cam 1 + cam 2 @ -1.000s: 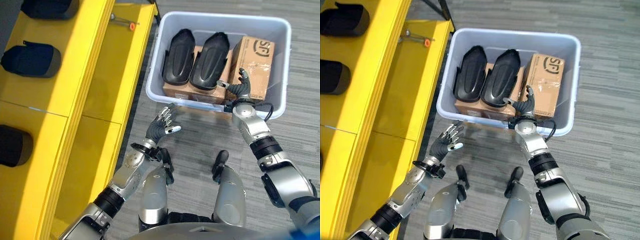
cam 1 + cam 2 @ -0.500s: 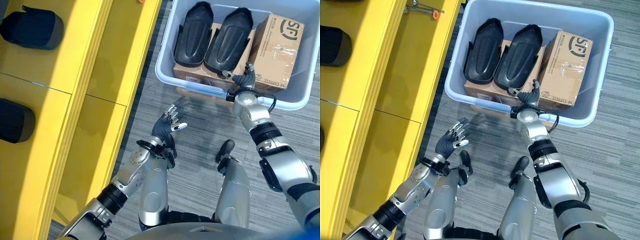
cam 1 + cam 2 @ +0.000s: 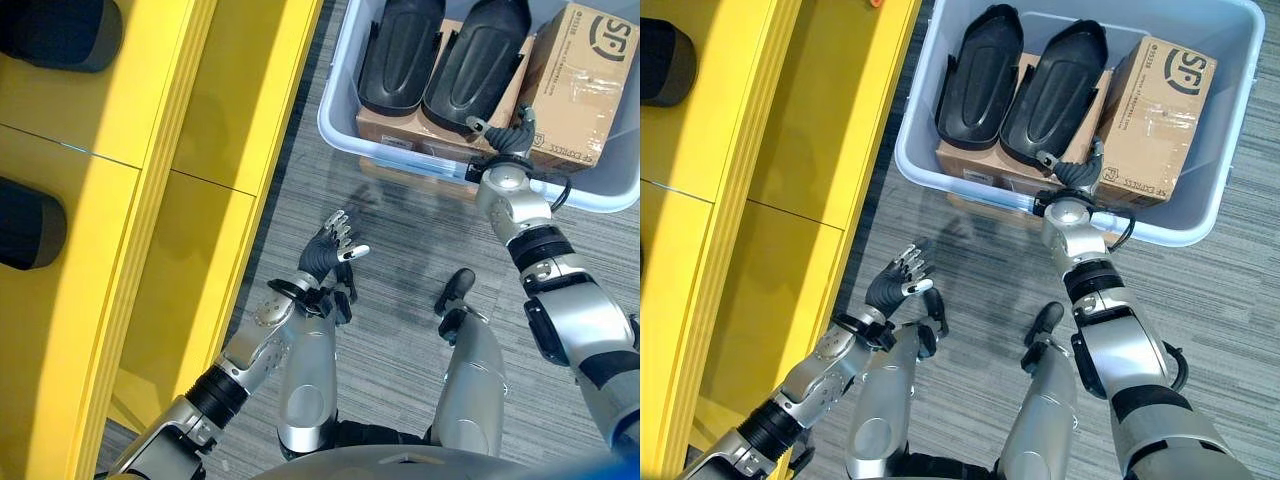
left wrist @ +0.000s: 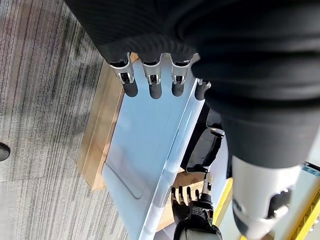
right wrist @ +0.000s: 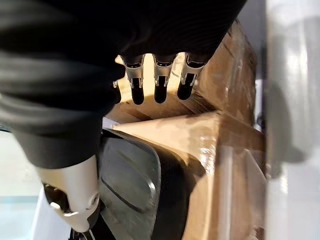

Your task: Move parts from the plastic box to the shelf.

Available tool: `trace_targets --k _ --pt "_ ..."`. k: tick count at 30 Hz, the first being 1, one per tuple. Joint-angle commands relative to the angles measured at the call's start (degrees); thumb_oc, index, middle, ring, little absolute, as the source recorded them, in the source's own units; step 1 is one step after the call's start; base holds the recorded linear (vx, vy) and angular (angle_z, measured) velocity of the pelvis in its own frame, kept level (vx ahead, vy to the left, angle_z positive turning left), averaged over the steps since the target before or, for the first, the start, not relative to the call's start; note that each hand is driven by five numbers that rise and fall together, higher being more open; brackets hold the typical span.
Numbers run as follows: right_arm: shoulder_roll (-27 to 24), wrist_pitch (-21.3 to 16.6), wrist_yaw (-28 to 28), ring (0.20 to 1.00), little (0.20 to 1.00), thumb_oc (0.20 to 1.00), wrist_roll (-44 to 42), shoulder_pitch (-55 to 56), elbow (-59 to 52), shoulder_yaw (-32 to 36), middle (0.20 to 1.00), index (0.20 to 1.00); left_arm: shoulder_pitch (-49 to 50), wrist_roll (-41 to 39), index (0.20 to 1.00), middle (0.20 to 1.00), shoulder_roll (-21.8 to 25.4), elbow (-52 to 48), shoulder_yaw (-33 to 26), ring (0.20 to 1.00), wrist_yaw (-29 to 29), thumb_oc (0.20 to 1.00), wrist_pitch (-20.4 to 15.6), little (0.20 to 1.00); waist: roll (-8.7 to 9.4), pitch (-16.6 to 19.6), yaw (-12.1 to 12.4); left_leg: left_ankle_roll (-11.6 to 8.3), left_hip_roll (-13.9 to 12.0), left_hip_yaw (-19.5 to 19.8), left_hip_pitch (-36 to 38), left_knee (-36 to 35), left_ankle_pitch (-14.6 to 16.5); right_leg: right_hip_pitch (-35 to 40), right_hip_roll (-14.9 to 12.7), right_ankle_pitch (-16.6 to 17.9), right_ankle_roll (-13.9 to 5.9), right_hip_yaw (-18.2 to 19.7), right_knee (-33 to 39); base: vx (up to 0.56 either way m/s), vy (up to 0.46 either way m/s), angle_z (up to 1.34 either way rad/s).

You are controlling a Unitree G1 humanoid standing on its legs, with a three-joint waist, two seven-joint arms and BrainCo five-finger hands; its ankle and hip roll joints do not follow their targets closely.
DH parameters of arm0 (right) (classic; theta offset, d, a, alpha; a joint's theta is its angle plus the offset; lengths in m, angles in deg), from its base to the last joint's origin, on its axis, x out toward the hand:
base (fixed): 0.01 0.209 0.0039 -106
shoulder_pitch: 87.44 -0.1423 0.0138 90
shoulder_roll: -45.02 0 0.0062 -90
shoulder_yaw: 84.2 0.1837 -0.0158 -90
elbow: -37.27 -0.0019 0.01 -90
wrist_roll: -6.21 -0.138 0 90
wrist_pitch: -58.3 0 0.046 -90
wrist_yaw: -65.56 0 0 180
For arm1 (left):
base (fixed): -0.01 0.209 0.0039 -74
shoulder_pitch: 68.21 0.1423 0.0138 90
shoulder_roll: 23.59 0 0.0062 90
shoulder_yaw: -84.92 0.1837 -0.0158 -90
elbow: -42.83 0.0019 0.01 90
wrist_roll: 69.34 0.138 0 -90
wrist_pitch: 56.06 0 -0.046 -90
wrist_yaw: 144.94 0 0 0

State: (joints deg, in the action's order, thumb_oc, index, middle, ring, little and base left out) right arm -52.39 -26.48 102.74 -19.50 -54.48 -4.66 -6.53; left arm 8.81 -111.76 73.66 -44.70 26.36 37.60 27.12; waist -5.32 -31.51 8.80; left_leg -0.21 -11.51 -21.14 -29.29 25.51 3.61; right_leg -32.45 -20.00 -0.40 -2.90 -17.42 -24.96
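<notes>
Since a second ago the whole scene has slid in the eye views, so the camera has moved; the right hand [image 3: 1076,183] has stayed at the near rim of the plastic box [image 3: 1210,215], and the left hand [image 3: 330,250] has stayed over the grey floor [image 3: 400,270]. Right hand's fingers [image 5: 157,85] are spread and relaxed, grasping nothing, just above the near end of the right black part [image 3: 1055,90] and beside the upright cardboard box [image 3: 1155,105]. Left hand's fingers [image 4: 152,82] are straight and apart, empty. Both black parts lie side by side in the plastic box at 1 o'clock, the left black part [image 3: 978,75] and its neighbour resting on a flat cardboard box [image 3: 985,165]. Yellow shelf [image 3: 150,150] runs from 8 to 11 o'clock, with dark parts [image 3: 25,225] already on it.
</notes>
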Motion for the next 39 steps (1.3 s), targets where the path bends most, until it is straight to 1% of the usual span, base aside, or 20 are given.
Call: trace_targets --k 1,2,3,6,9,12,13,16,18,19,22,25,27,28,29,30,33,37,38,39 --pt "-2.4 -2.1 2.4 1.0 1.0 1.0 -1.6 -4.4 -3.0 -0.6 1.0 1.0 2.9 -1.4 1.0 1.0 0.7 -9.3 0.3 1.0 -1.4 1.0 -1.1 1.0 -1.32 1.7 0.7 -3.68 -1.0 6.0 -0.4 -0.8 2.8 1.8 -3.6 -3.4 -5.66 0.6 -4.7 0.0 -0.016 -0.04" --pt "-3.2 -1.6 2.5 1.0 1.0 1.0 -1.6 -5.7 -1.6 -0.7 1.0 1.0 2.6 -1.6 1.0 1.0 1.0 -9.2 0.6 1.0 -1.6 1.0 -1.2 1.0 -1.52 1.7 0.8 -3.78 -1.1 6.1 -0.8 -0.7 2.8 1.3 -3.6 -3.5 -5.72 0.7 -5.0 -0.01 -0.014 -0.04" --pt "-3.8 -1.4 2.8 1.0 1.0 1.0 -4.5 -7.3 -0.4 -1.5 1.0 1.0 2.0 -2.0 1.0 1.0 1.1 -9.3 0.9 1.0 -1.1 1.0 -1.3 1.0 -1.78 1.7 0.9 -3.8 -1.1 6.3 -1.5 -0.7 2.6 0.5 -3.5 -3.8 -5.58 0.9 -5.7 0.0 0.0 0.0" --pt "-5.2 -2.7 3.4 1.0 1.0 1.0 -7.9 -8.8 1.6 -1.6 1.0 1.0 1.7 -3.1 1.0 1.0 1.6 -10.2 1.0 1.0 -0.6 1.0 -1.2 1.0 -2.0 1.7 1.2 -3.81 -0.9 6.6 -2.5 -0.1 2.8 -0.3 -3.5 -4.1 -5.54 0.7 -6.4 0.0 -0.023 0.0" --pt "-6.2 -3.4 3.9 1.0 1.0 1.0 -9.3 -10.0 2.9 -1.4 1.0 1.0 1.9 -2.4 1.0 1.0 1.8 -10.5 1.2 1.0 -0.9 1.0 -0.8 1.0 -2.12 1.7 1.4 -3.78 -0.9 6.9 -3.3 0.4 3.0 -1.0 -3.5 -4.5 -5.43 0.7 -7.0 0.0 -0.013 0.01" --pt "-8.6 -2.7 5.1 1.0 1.0 1.0 -8.9 -13.1 5.2 -2.9 1.0 1.0 1.9 -3.6 1.0 1.0 2.3 -10.7 1.5 1.0 -0.8 1.0 -1.6 1.0 -2.51 1.7 1.6 -3.71 -0.9 7.3 -5.4 1.3 3.2 -3.1 -3.5 -5.0 -5.23 1.0 -8.1 -0.02 -0.021 0.01" --pt "-9.5 -2.7 5.3 1.0 1.0 1.0 -7.4 -13.9 5.6 -3.5 1.0 1.0 1.8 -4.0 1.0 1.0 2.6 -11.2 1.6 1.0 -0.6 1.0 -1.7 1.0 -2.68 1.7 1.6 -3.73 -0.9 7.7 -6.5 1.6 3.1 -4.2 -3.4 -5.3 -5.27 1.1 -8.7 -0.04 -0.025 0.01" --pt "-10.7 -1.5 6.4 1.0 1.0 1.0 2.0 -16.1 2.8 -6.4 1.0 1.0 2.0 -4.3 1.0 1.0 2.6 -12.7 2.2 1.0 -0.8 1.0 -1.5 1.0 -3.24 1.7 1.8 -3.62 -0.5 8.5 -9.8 2.1 2.8 -7.6 -3.3 -5.9 -5.08 1.4 -10.2 -0.05 -0.007 0.04" --pt "-10.7 -0.7 6.3 1.0 1.0 1.0 4.2 -16.4 2.1 -6.9 1.0 1.0 2.1 -4.5 1.0 1.0 2.6 -12.9 2.2 1.0 -0.7 1.0 -1.5 1.0 -3.37 1.7 1.9 -3.67 -0.4 8.7 -10.7 2.3 2.8 -8.3 -3.3 -5.9 -5.08 1.4 -10.3 -0.03 0.015 0.04" --pt "-10.6 0.4 6.9 1.0 1.0 1.0 9.0 -16.8 0.9 -8.2 1.0 1.0 2.2 -4.7 1.0 1.0 2.3 -12.6 2.3 1.0 -1.1 1.0 -1.9 1.0 -3.55 1.7 2.1 -3.62 -0.2 9.0 -11.8 2.3 2.7 -9.4 -3.2 -6.0 -4.92 1.4 -10.6 -0.03 0.03 0.05" --pt "-10.3 2.3 8.6 1.0 1.0 1.0 14.9 -17.2 -1.0 -9.9 1.0 1.0 2.2 -5.2 1.0 1.0 2.3 -12.5 2.4 1.0 -1.1 1.0 -2.4 1.0 -3.66 1.7 2.4 -3.54 0.0 9.5 -13.6 2.5 2.4 -10.9 -2.9 -6.1 -4.74 1.4 -10.9 -0.03 0.003 0.05" --pt "-10.3 2.7 9.8 1.0 1.0 1.0 22.6 -17.1 -2.4 -11.4 1.0 1.0 2.3 -5.8 1.0 1.0 2.1 -11.4 2.1 1.0 -1.7 1.0 -2.9 1.0 -3.43 1.7 2.4 -3.47 -0.2 9.7 -14.8 2.8 2.4 -11.9 -2.7 -6.2 -4.63 1.2 -11.1 -0.02 0.0 0.06" --pt "-10.4 5.5 10.2 1.0 1.0 1.0 27.5 -16.9 -6.0 -12.1 1.0 1.0 2.5 -5.7 1.0 1.0 1.9 -11.3 2.2 1.0 -2.3 1.0 -3.1 1.0 -3.47 1.7 2.3 -3.32 -0.3 10.0 -16.1 3.2 2.4 -13.1 -2.6 -6.2 -4.5 1.4 -11.6 -0.01 0.027 0.06" --pt "-10.1 8.2 10.1 1.0 1.0 1.0 32.9 -16.9 -8.2 -12.9 1.0 1.0 2.4 -5.9 1.0 1.0 1.8 -11.1 2.3 1.0 -2.9 1.0 -3.2 1.0 -3.57 1.7 2.3 -3.1 -0.2 10.2 -17.0 3.6 2.6 -14.0 -2.7 -6.2 -4.51 1.6 -12.1 -0.01 0.024 0.04" --pt "-10.1 8.4 10.1 1.0 1.0 1.0 33.1 -16.9 -8.3 -13.0 1.0 1.0 2.3 -5.8 1.0 1.0 1.7 -11.1 2.3 1.0 -2.9 1.0 -3.2 1.0 -3.57 1.7 2.3 -3.08 -0.2 10.2 -17.0 3.7 2.6 -14.1 -2.7 -6.2 -4.51 1.6 -12.1 -0.01 0.01 0.04" --pt "-10.0 9.7 9.3 1.0 1.0 1.0 34.1 -16.8 -9.3 -13.6 1.0 1.0 2.5 -5.6 1.0 1.0 1.6 -11.1 2.3 1.0 -3.0 1.0 -3.1 1.0 -3.53 1.7 2.4 -2.97 -0.2 10.3 -17.5 3.9 2.7 -14.4 -2.7 -6.2 -4.46 1.6 -12.3 0.0 -0.006 0.05" --pt "-9.6 11.0 9.9 1.0 1.0 1.0 32.0 -16.8 -9.4 -14.9 1.0 1.0 2.8 -5.5 1.0 1.0 1.4 -10.5 2.2 1.0 -3.8 1.0 -3.3 1.0 -3.48 1.7 2.6 -2.85 -0.2 10.6 -18.3 4.3 2.7 -14.8 -2.7 -6.2 -4.35 1.6 -12.4 0.0 -0.01 0.05" --pt "-8.7 10.7 15.6 1.0 1.0 1.0 24.4 -15.9 -8.6 -13.9 1.0 1.0 2.8 -5.4 1.0 1.0 1.7 -10.6 1.9 1.0 -3.6 1.0 -3.4 1.0 -3.39 1.7 2.8 -2.71 -0.2 11.0 -19.4 4.5 2.7 -15.4 -2.6 -6.1 -4.31 1.4 -12.4 0.0 -0.022 0.04" --pt "-8.4 11.6 17.6 1.0 1.0 1.0 22.8 -15.6 -7.8 -12.9 1.0 1.0 2.8 -5.9 1.0 1.0 1.8 -10.6 1.8 1.0 -3.5 1.0 -3.3 1.0 -3.35 1.7 2.8 -2.73 -0.2 11.2 -19.7 4.6 2.8 -15.6 -2.6 -6.1 -4.35 1.3 -12.5 0.0 -0.021 0.05" --pt "-8.4 11.4 18.7 1.0 1.0 1.0 23.1 -15.2 -6.9 -12.3 1.0 1.0 2.7 -6.1 1.0 1.0 1.7 -10.5 1.6 1.0 -3.4 1.0 -3.2 1.0 -3.4 1.7 2.8 -2.64 -0.2 11.3 -20.1 4.8 2.9 -16.0 -2.6 -6.2 -4.31 1.4 -12.7 0.0 -0.014 0.04"
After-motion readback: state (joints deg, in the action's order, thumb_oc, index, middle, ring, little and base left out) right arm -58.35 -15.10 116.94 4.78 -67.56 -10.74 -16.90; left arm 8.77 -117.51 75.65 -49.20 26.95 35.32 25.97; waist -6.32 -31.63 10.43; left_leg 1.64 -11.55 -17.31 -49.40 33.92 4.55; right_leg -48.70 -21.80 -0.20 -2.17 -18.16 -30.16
